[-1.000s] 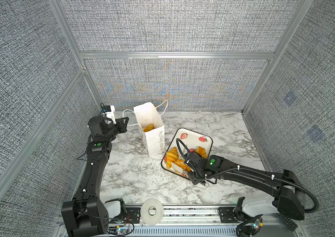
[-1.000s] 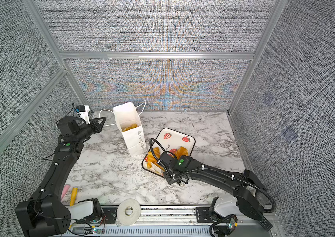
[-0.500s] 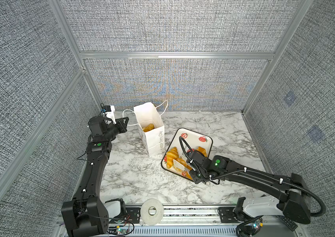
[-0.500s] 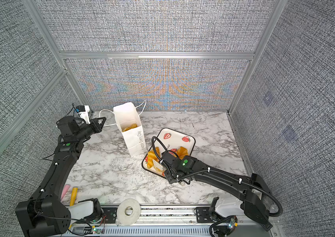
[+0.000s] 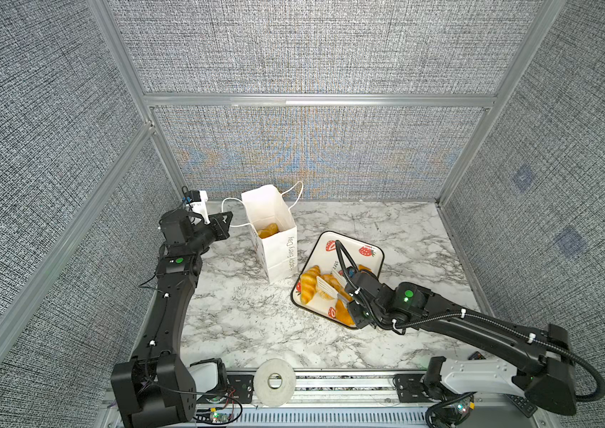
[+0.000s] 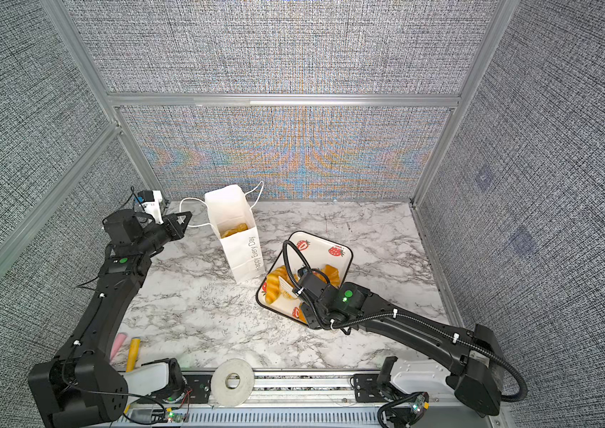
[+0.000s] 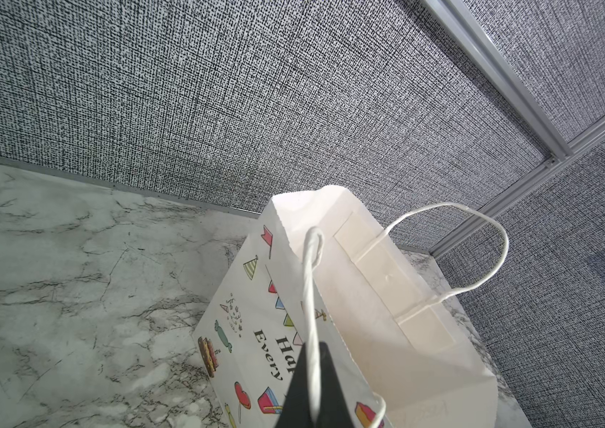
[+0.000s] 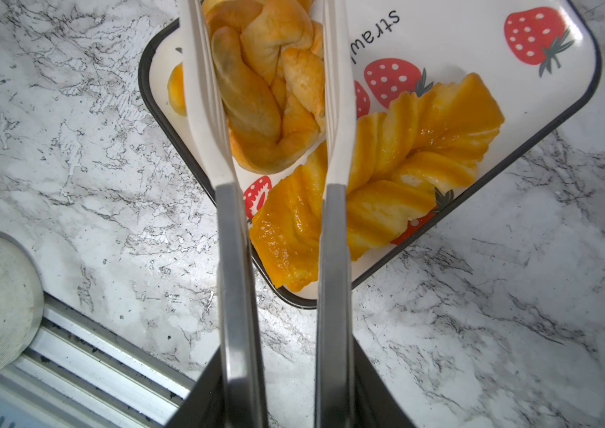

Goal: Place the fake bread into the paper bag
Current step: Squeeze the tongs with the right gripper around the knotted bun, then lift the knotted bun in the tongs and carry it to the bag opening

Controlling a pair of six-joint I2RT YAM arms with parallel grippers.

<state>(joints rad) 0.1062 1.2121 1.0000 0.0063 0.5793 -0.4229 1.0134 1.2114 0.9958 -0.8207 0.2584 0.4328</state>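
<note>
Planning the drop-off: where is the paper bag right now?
In a top view the paper bag stands upright left of centre, between the left gripper, which pinches its cord handle, and the strawberry tray.

This is a robotics lab test cell. Grey woven-fabric panels [image 5: 312,55] in aluminium framing [image 5: 316,100] close it in behind and on both sides of the left gripper [image 5: 227,218] and the right gripper [image 5: 330,283]. Beneath them lies a marble-look benchtop [image 5: 249,322]. Well back from either gripper, at the bases of the black robot arms [image 5: 167,318], a slotted aluminium rail [image 5: 330,385] carries a tape roll [image 5: 275,381], a bare circuit board [image 5: 217,417] and loose wiring. Under the right gripper, the only food is glossy fake bread [image 8: 267,92] on a strawberry-print tray [image 8: 460,37].
</note>
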